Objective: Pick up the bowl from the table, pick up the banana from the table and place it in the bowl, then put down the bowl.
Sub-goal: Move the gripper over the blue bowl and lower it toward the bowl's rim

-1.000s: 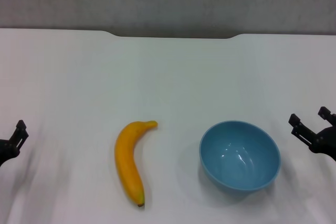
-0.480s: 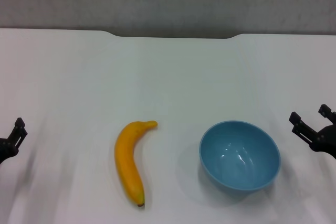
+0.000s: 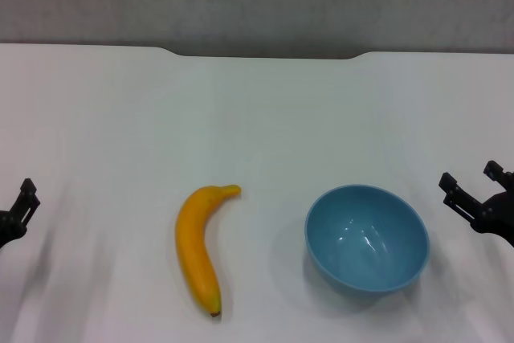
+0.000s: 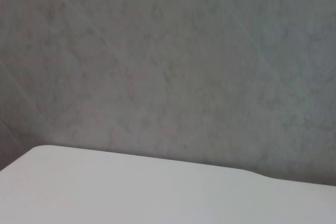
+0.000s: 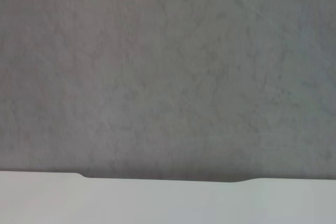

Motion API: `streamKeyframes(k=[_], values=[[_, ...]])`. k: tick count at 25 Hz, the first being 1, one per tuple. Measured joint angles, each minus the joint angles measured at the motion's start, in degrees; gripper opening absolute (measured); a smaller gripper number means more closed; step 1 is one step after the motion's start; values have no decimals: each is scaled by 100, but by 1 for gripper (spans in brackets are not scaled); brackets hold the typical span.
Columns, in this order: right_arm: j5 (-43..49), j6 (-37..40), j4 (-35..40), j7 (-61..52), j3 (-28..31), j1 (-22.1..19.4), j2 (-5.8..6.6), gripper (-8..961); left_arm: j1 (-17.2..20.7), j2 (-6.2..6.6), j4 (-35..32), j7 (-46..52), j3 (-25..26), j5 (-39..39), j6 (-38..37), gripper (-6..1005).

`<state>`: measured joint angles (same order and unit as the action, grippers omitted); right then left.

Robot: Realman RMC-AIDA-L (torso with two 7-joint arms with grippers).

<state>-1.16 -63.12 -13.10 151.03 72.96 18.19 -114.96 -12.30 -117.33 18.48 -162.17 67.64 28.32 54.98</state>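
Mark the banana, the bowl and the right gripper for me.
banana (image 3: pixel 196 247): head view, middle of its curved body.
bowl (image 3: pixel 366 240): head view, inner floor.
right gripper (image 3: pixel 475 189): head view, between its fingertips.

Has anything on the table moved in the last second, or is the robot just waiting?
Barely anything. The left hand rose slightly, and the right hand stayed still. Nothing was grabbed or released. The banana and bowl lie exactly where they were.

Grey wall (image 3: pixel 257 2) beyond far edge
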Motion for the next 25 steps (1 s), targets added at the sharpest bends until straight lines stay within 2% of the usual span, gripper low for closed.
streamKeyframes(k=[25], values=[[4,10,0,-10,-10,36,0,885,-63,-1,-6,-13,-6,-22,-55,767]])
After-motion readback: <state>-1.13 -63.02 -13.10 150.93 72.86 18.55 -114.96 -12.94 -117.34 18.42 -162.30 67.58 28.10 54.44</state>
